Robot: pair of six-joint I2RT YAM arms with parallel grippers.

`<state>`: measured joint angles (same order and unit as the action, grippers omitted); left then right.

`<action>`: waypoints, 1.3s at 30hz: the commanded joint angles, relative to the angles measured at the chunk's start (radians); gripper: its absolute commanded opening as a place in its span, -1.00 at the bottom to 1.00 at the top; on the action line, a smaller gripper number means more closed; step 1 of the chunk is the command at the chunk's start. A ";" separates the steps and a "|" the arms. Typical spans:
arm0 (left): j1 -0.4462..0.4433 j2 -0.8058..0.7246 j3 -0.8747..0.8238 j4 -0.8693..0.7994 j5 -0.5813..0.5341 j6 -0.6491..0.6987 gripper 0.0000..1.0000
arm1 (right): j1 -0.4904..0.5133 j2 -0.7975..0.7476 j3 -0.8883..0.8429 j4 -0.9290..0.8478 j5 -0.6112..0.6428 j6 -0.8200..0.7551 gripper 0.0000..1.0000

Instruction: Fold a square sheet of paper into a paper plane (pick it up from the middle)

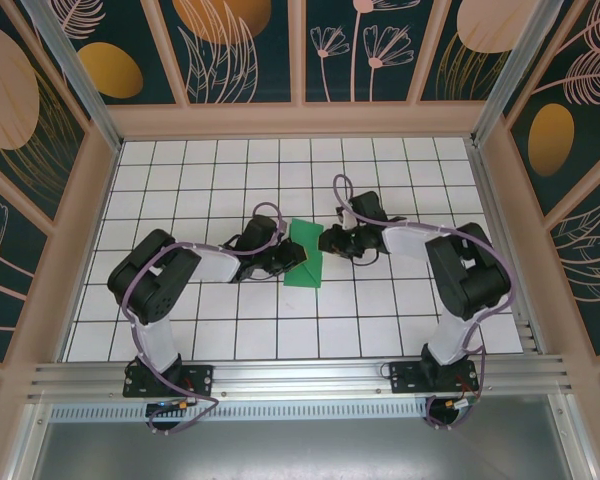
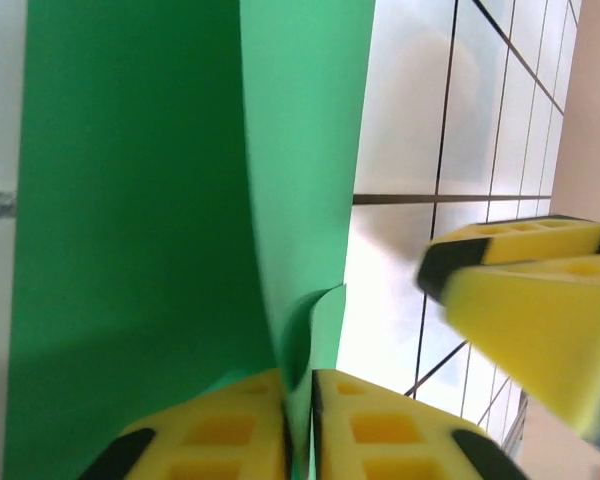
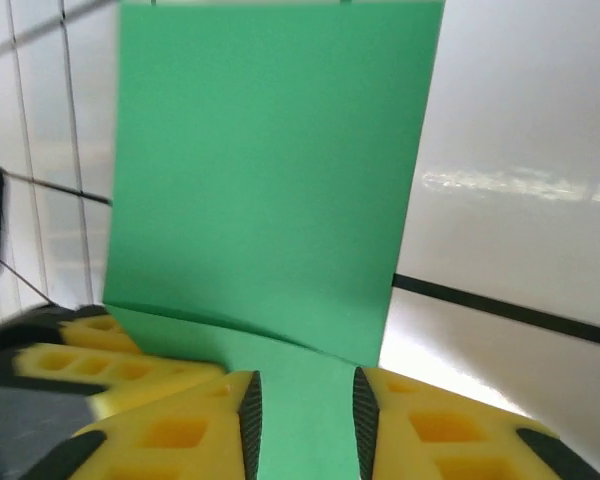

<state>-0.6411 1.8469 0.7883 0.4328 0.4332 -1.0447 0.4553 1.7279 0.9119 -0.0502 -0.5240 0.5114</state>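
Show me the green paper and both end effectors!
paper [image 1: 306,256]: top view, middle of the sheet.
left end effector [image 2: 298,405]: left wrist view, gap between its fingertips.
right end effector [image 3: 306,412]: right wrist view, gap between its fingertips.

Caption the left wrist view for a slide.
Left gripper pinches a raised edge of the green paper sheet, the right gripper close beside it.

In the top view, the left gripper [image 1: 290,261] covers the left edge of the green sheet of paper [image 1: 310,255], and a diagonal fold across the sheet can be made out. From the left wrist, the sheet runs off the top and bottom edges. The right gripper [image 2: 438,280] is blurred and cut by the right edge. From the right wrist, that gripper's fingers [image 3: 420,430] are cropped at the bottom, the sheet's near end is out of frame, and the left gripper's fingers [image 3: 90,360] are a blur.
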 commanded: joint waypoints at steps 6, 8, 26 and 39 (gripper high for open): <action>0.001 -0.078 0.050 -0.148 -0.113 0.169 -0.94 | -0.055 -0.289 -0.090 -0.013 0.187 0.024 0.37; 0.001 -0.125 0.061 -0.218 -0.156 0.212 -0.95 | -0.064 -0.343 -0.118 -0.013 0.236 0.023 0.53; -0.031 -0.287 0.366 -0.886 -0.878 0.519 -0.91 | -0.093 -0.612 -0.278 -0.015 0.481 0.123 0.97; -0.096 0.124 0.621 -1.076 -1.264 0.549 -0.93 | -0.128 -0.602 -0.292 -0.028 0.577 0.212 0.97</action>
<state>-0.7204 1.9339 1.3499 -0.5610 -0.7185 -0.5114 0.3511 1.1221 0.6102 -0.0574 -0.0158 0.6952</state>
